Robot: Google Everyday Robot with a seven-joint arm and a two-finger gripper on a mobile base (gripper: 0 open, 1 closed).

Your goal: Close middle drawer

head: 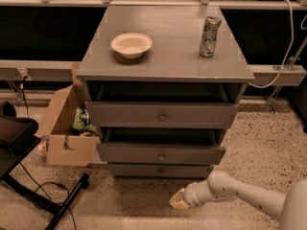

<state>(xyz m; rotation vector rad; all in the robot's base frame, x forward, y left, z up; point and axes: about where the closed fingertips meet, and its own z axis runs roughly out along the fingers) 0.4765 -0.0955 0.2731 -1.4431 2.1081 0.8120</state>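
Pincer hung below and right of the slightly protruding middle drawer, not touching; grip shut.

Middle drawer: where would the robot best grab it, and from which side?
Probably by the small round knob at the centre of the middle drawer, coming straight from the front, since the face is otherwise flat. The gripper hovers low in front, slightly to the right.

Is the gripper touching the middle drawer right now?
Apart. The camera view shows the gripper low near the floor, with speckled floor and the bottom drawer between it and the middle drawer.
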